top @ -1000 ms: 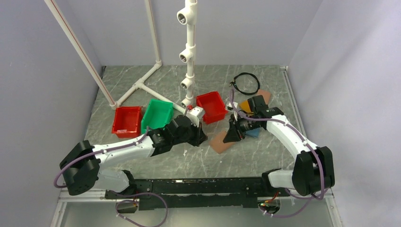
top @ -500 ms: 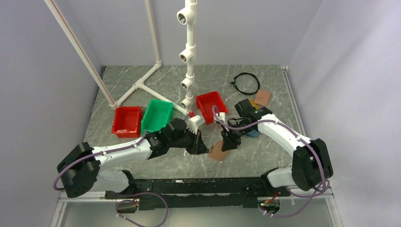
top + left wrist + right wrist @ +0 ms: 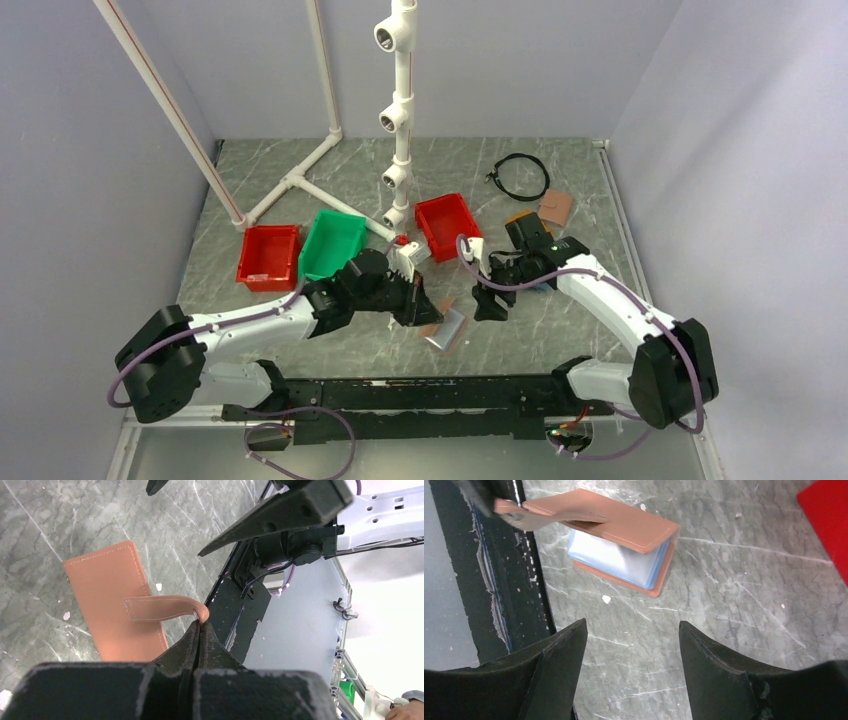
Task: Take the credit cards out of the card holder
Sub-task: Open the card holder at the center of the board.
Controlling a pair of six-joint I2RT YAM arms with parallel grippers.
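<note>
Pinching the snap tab (image 3: 160,607) of the card holder (image 3: 624,527) by the near edge of the table (image 3: 560,170), the left gripper (image 3: 200,625) is clamped tight; the right gripper (image 3: 631,625) hangs open beside it. Light, floppy leather probably needs holding by its spine.

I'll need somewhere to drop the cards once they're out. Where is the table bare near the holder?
Bare marble lies right of the holder, between it, the right arm and the near rail. Another open strip runs at the back, between the pipe stand and the cable. Crowded: the bins behind the holder, and the wallets beside the right arm.
</note>
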